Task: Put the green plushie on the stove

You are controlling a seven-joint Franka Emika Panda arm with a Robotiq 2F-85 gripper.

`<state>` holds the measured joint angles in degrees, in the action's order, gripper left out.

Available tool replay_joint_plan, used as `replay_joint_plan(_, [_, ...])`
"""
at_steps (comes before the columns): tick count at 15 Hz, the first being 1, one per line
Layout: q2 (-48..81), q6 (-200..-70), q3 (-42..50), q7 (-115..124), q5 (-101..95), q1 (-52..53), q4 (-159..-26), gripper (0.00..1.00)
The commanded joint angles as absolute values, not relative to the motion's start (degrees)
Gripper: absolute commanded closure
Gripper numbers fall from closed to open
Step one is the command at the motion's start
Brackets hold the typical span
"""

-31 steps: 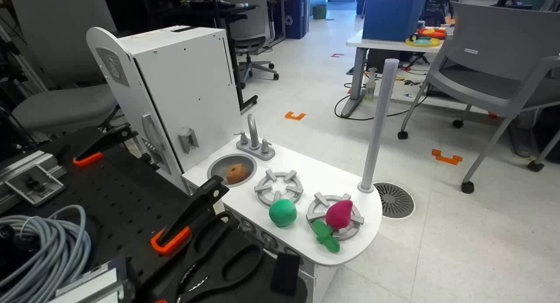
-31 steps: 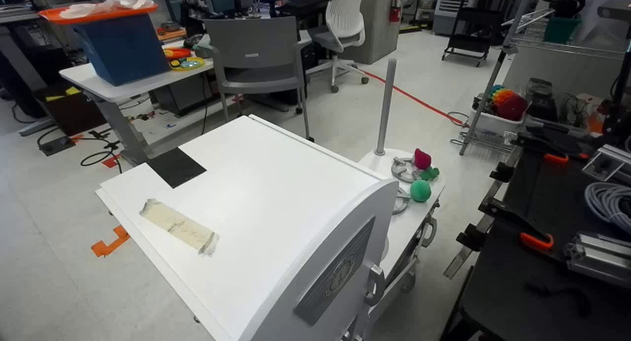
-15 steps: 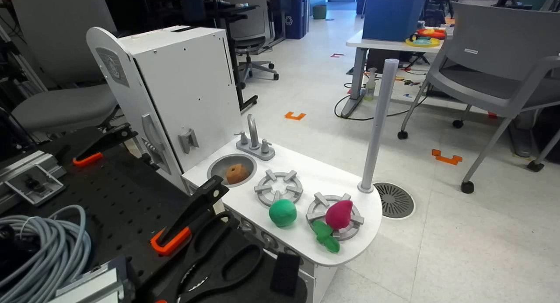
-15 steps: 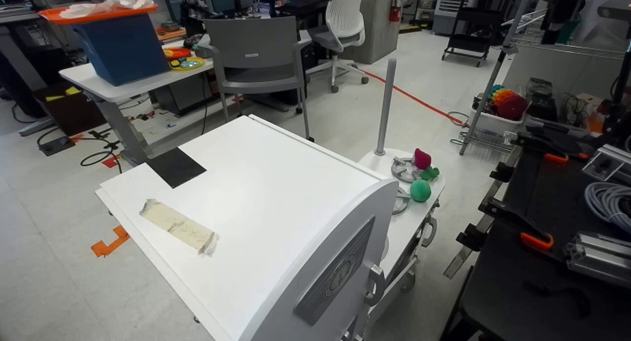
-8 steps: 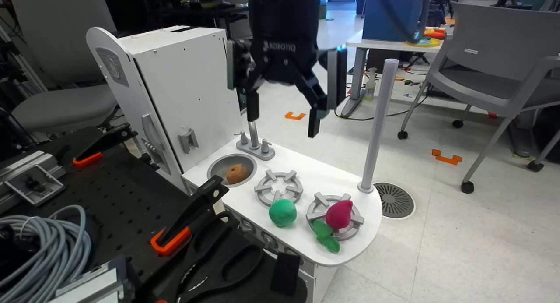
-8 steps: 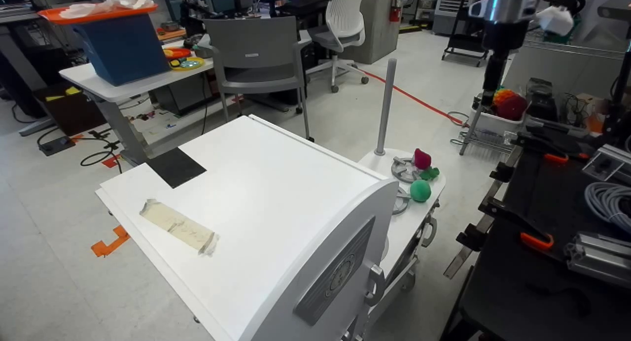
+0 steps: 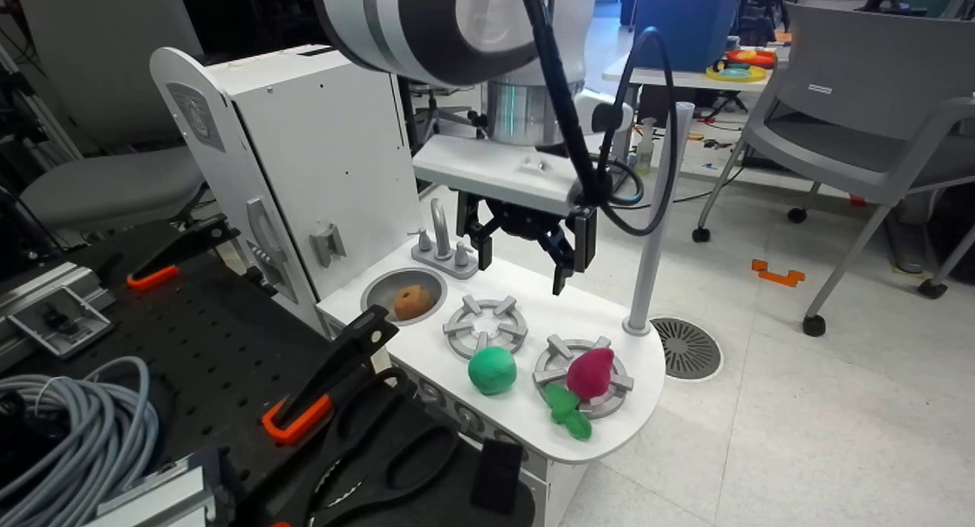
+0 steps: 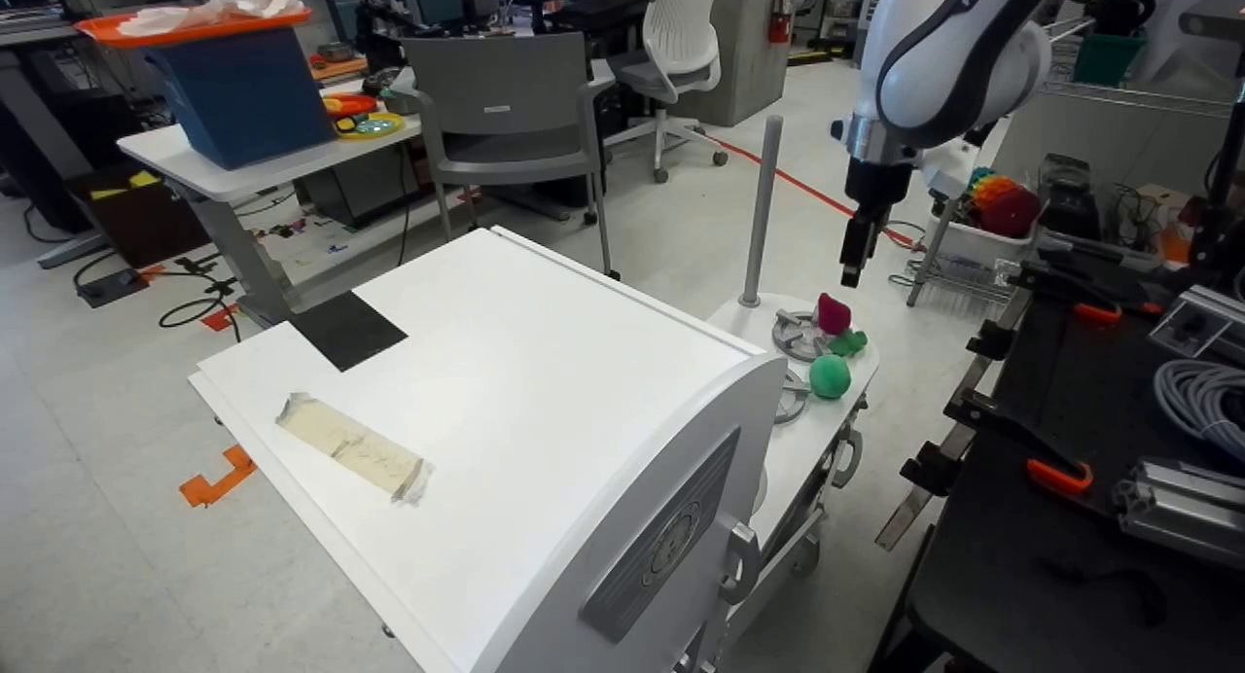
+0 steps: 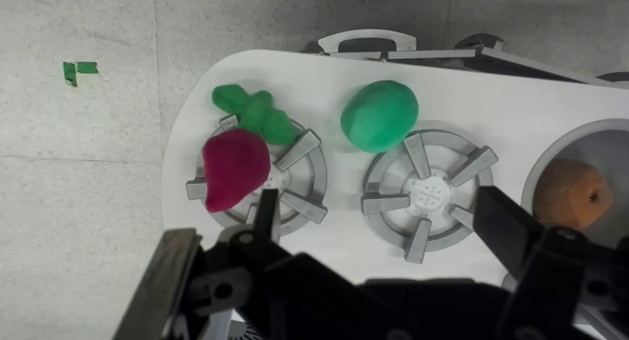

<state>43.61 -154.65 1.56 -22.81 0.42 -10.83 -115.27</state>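
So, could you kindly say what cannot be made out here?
Green plushie: underside hidden by its body, every view.
Sink: right part cut off by wrist view's edge.
Burner by sink: partly behind cabinet, in an exterior view.
Arm: cut by top edge, both exterior views.

Arm (image 7: 442,32) come further into view; tool (image 7: 524,271) lowered nearer stove (image 7: 545,320), exact height hard to judge.

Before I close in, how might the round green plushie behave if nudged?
The green plushie may well roll, being rounded; the raised burner prong beside it could check it on one side. Its matte surface suggests it probably won't slip easily.
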Motion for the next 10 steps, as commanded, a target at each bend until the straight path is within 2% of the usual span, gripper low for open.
replay_joint_plan(1, [51.5, -154.7, -0.7, -20.4, -0.2, -11.8, -107.8, 0.00])
replay_joint_plan(10, [65.2, -151.0, 0.3, -15.4, -1.3, -9.5, -97.4, 0.00])
